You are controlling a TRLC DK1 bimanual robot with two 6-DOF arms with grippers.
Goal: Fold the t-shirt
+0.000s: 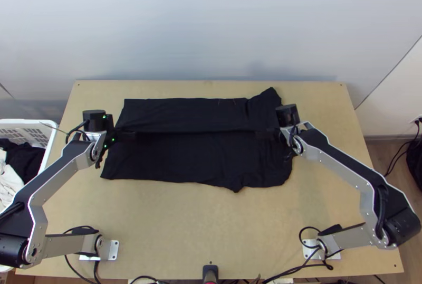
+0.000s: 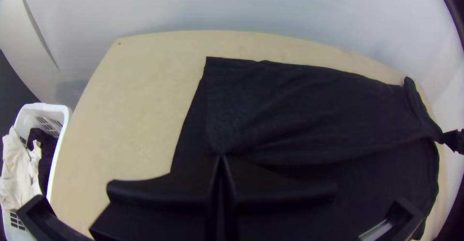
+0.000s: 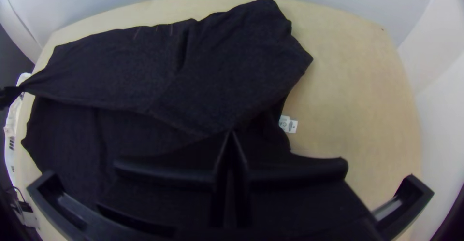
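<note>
One long flap of the black t-shirt [image 1: 195,157] is folded over on the surface [image 1: 205,220], its edge clamped by the left pincer [image 2: 221,157] and right pincer [image 3: 231,132] — first fold looks part made, laying flat and further folds left!

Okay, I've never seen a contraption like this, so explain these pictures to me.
These are two robot arms at a wooden table. One picture looks steeply down from high above its near edge; the other two come from cameras on the arms' wrists. On the table lies a black t-shirt, one layer partly over another. The left pincer and right pincer each grip the upper layer's edge. A white basket stands beside the table, holding more cloth.
</note>
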